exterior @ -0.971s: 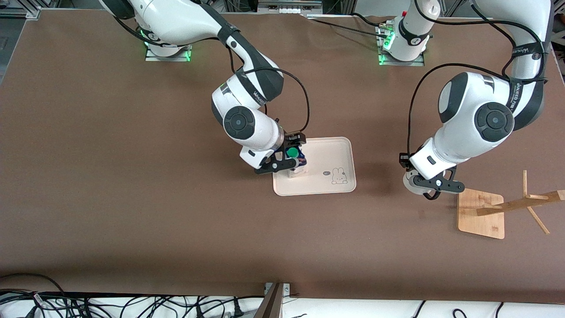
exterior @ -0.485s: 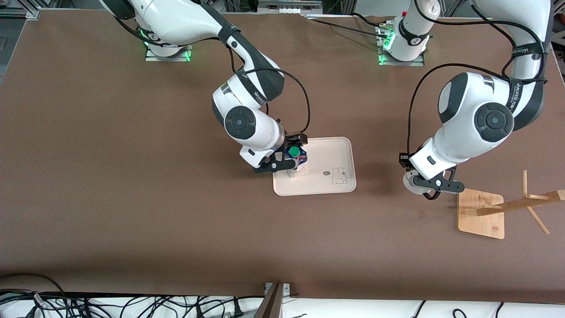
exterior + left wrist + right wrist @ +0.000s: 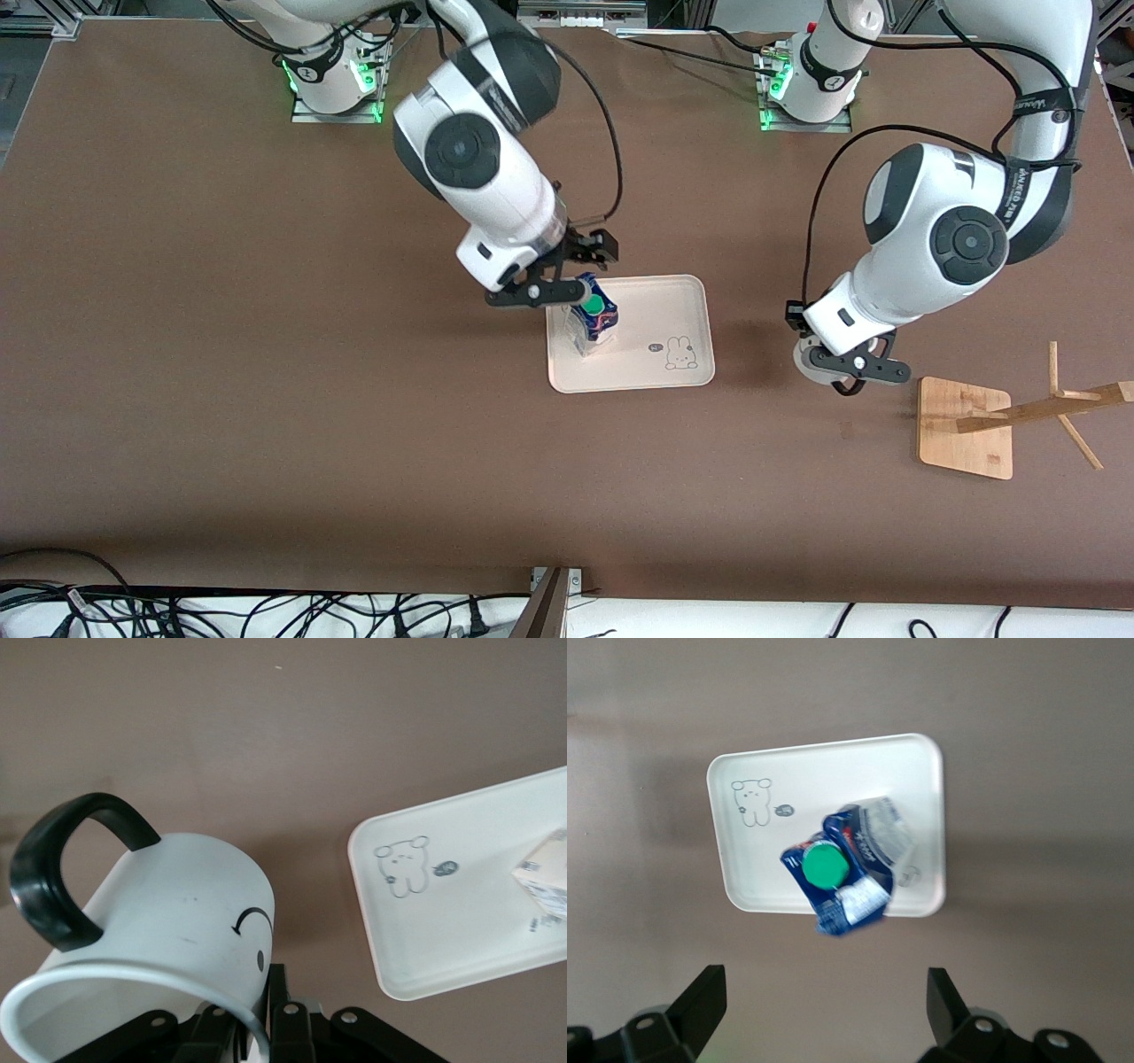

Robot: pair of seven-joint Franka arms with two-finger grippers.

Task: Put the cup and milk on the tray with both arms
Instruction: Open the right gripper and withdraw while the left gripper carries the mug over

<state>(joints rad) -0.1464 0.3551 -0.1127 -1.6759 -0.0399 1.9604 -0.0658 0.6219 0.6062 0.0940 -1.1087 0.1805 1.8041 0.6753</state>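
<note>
Brown matte table (image 3: 266,399); directly on it a cream rounded-rectangle tray with raised rim (image 3: 691,292) near centre, and a light wooden rack base (image 3: 961,447) toward the left arm's end, well apart.

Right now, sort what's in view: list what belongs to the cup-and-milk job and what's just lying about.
Job:
- milk, standing on the tray
- cup, held by the shut left gripper above the table
- right gripper, open over the milk

Lying about:
- wooden rack, toward the left arm's end
</note>
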